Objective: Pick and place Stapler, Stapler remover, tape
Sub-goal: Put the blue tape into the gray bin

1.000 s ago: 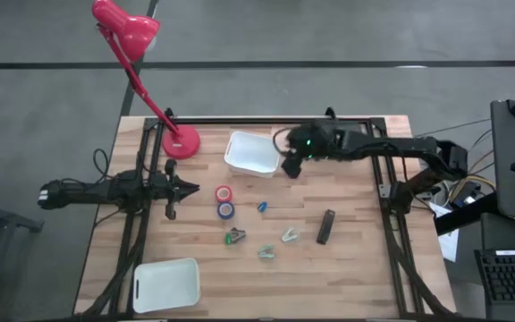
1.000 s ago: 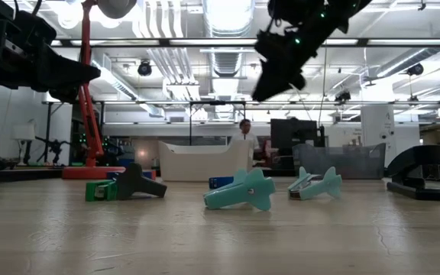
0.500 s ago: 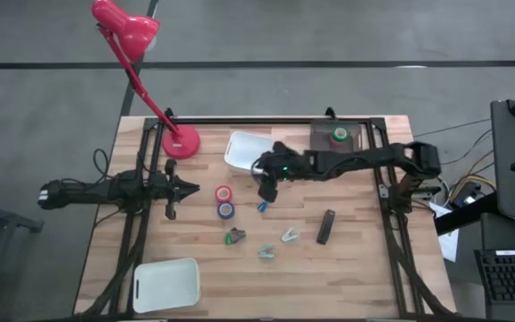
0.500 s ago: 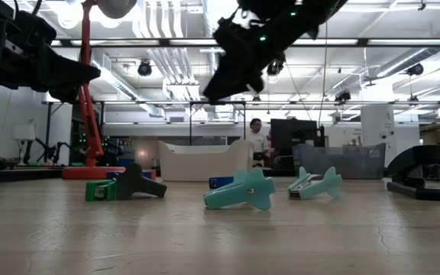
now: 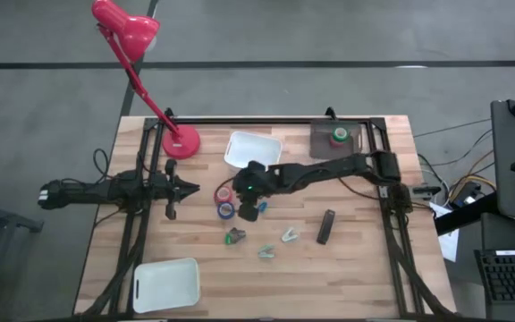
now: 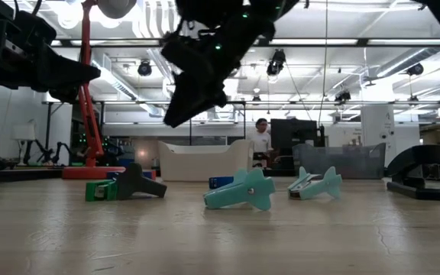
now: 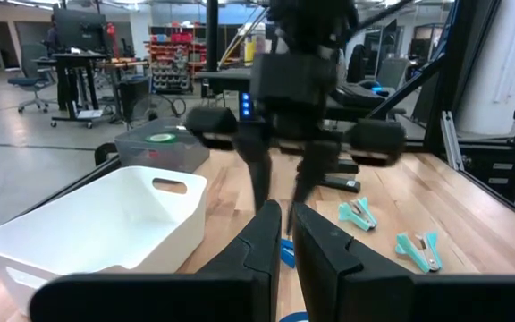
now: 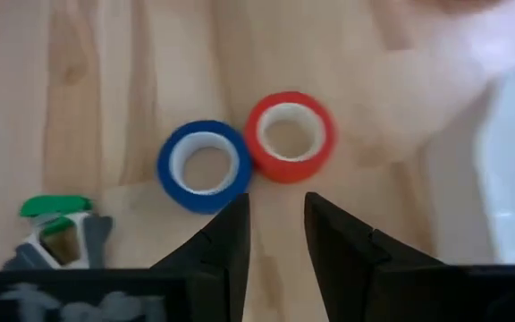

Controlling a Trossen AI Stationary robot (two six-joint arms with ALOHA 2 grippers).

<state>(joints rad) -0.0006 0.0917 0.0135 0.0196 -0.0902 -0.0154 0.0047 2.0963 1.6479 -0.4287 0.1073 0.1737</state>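
My right gripper [image 5: 252, 207] [image 8: 276, 224] is open and hovers above the wood, just right of the red tape ring [image 5: 224, 192] [image 8: 289, 136] and the blue tape ring [image 5: 226, 209] [image 8: 204, 166], which lie flat side by side. It touches neither. The green tape ring [image 5: 340, 135] lies in a dark tray at the far right. No pink ring shows. The dark stapler [image 5: 326, 226] lies flat near the table's middle right. My left gripper [image 5: 189, 190] waits at the left, shut, its tips pointing toward the tapes.
Three staple removers [image 5: 234, 236] [image 5: 265, 252] [image 5: 290, 235] lie near the table's middle. A white bin [image 5: 240, 143] stands at the far side and another [image 5: 165, 284] at the near left. A red lamp's base [image 5: 181, 141] sits far left. A person stands in the room behind.
My right gripper has swung from beside the far white bin toward the table's left and near side, and has come lower, ending over the wood beside the red and blue tape rings. With the arm moved away, the dark tray with the green ring shows.
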